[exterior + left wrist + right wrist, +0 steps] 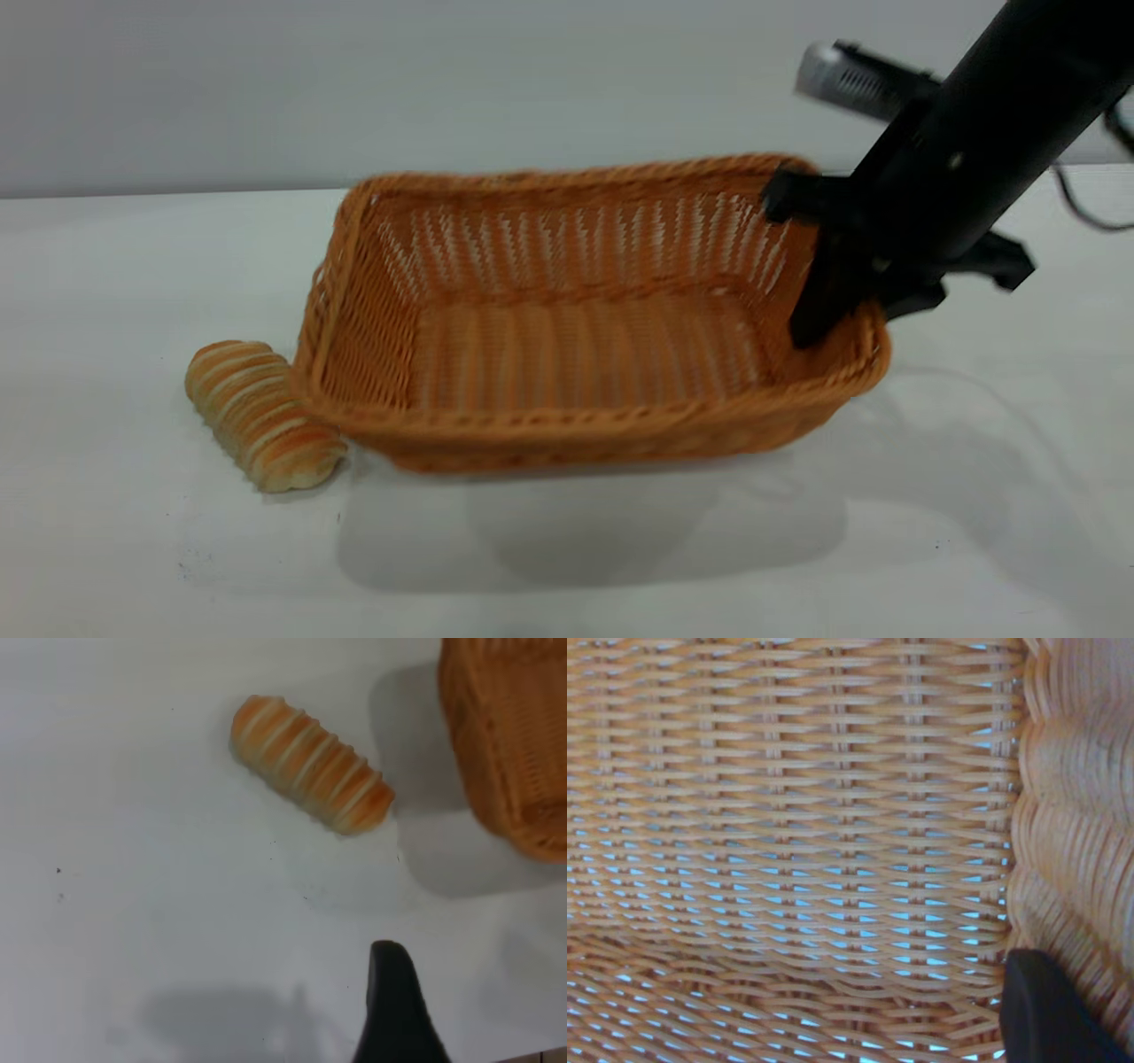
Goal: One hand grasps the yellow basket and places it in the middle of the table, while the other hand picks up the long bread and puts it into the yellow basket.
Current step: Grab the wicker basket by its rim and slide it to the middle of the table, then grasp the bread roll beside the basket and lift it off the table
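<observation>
Pinching R wall of yellow basket [567, 430], right gripper [855, 310], tips partly hidden; left gripper [394, 997] cut off, state unclear.

Rough woven wicker yellow basket [567, 354], seemingly smooth matt white table [133, 549].

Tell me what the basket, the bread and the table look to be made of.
Basket: woven wicker-style strands, orange-tan, light showing through the weave; natural cane or plastic, can't tell. Right gripper clamps its right rim.
Bread: a ridged roll with orange-brown and cream stripes, matte; real or a foam prop, unclear.
Table: smooth white top with soft shadows and a slight sheen, probably laminate.
</observation>
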You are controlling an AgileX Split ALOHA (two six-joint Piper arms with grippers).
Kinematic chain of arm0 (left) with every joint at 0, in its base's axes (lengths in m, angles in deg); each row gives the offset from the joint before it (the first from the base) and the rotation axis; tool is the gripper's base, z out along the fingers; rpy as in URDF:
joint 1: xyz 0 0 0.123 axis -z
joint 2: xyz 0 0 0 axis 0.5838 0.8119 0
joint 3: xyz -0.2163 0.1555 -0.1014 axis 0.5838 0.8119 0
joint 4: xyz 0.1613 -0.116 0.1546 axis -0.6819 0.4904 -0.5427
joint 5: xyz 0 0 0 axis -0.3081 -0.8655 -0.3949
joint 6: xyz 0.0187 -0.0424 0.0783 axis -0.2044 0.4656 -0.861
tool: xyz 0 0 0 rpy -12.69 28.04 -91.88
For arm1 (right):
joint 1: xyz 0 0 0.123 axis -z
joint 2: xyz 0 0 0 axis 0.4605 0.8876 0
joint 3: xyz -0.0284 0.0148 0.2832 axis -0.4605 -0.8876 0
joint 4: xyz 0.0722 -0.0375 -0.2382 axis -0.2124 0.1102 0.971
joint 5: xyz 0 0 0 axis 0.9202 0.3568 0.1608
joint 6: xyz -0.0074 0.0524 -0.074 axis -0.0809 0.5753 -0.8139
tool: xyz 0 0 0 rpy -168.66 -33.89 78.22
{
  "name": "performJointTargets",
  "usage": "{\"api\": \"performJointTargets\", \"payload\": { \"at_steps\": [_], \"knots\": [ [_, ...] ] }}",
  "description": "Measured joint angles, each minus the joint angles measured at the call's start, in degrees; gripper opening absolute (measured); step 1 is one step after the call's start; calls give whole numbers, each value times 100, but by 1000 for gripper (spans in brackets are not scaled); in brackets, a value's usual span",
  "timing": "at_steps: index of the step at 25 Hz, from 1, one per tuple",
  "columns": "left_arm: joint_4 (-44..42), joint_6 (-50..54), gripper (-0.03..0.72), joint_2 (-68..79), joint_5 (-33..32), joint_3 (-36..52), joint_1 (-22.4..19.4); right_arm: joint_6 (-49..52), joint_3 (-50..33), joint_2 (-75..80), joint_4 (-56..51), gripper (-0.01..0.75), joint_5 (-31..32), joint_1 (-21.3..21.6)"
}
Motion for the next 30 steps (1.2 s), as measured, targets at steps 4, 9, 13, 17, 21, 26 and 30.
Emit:
{"api": "performJointTargets", "payload": {
  "at_steps": [4,9,13,17,21,26,30],
  "knots": [
    [0,0,517,0,-7,0,0,-162,0,177,44,110,-235,-36],
    [0,12,517,0,-26,0,0,-282,11,177,85,340,-547,-36],
    [0,30,517,0,-40,0,0,-300,11,160,85,595,-612,-36],
    [-5,269,517,86,-7,0,0,-475,11,-23,336,690,-614,-36],
    [-5,638,517,418,276,0,0,-591,11,-443,636,660,-601,-36],
    [-5,948,517,1110,832,0,0,-618,11,-1184,955,566,-587,-36],
    [-5,1098,517,1788,1372,0,0,-637,11,-1799,1081,544,-429,-36]
  ]
}}
